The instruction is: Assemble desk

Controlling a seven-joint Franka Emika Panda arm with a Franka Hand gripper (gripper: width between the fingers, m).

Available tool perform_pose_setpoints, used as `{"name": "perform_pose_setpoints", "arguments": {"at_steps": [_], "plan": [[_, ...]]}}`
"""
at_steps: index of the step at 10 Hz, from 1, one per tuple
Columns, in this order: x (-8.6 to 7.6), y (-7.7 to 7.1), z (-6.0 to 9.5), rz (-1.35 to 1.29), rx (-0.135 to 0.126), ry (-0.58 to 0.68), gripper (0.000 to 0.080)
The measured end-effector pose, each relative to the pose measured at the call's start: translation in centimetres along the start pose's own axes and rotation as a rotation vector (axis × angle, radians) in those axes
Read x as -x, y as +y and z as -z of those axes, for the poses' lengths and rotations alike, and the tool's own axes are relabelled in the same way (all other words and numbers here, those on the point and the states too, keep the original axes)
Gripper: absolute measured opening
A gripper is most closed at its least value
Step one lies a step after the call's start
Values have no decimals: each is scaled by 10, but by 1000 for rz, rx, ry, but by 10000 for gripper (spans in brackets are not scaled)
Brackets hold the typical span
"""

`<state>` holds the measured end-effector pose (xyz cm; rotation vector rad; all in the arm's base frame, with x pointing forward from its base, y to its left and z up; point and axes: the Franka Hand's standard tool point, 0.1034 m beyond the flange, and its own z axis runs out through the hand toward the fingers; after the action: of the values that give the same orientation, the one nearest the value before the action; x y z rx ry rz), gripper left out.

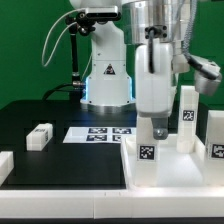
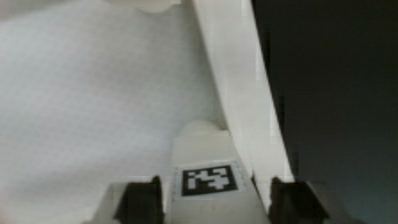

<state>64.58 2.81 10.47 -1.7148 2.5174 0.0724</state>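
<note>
The desk's white rimmed panel (image 1: 170, 178) lies at the exterior view's lower right. My gripper (image 1: 155, 132) comes down over its near left corner, shut on a white leg (image 1: 147, 152) with a black-and-white tag that stands upright there. In the wrist view this leg (image 2: 210, 160) fills the gap between the dark fingers (image 2: 132, 202), with the panel's floor (image 2: 89, 100) and rim (image 2: 240, 80) beyond it. A second leg (image 1: 186, 117) stands upright on the panel's far side, and a third (image 1: 215, 136) is at the right edge. Two more legs (image 1: 38, 135) (image 1: 5, 164) lie on the black table at the left.
The marker board (image 1: 100, 133) lies flat on the black table between the loose legs and the panel. The robot's base (image 1: 108, 75) and cables stand behind it. Black table (image 2: 338, 100) shows beyond the panel's rim in the wrist view.
</note>
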Motion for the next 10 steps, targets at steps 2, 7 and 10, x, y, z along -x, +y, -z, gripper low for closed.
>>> {"name": "perform_pose_setpoints", "arguments": {"at_steps": [2,7,10], "plan": [[-1,6,-1,-141,-14,-35,290],[-3,8,12,-15,-25,-58,621],[-13,13,46,293,-46,-81,648]]}}
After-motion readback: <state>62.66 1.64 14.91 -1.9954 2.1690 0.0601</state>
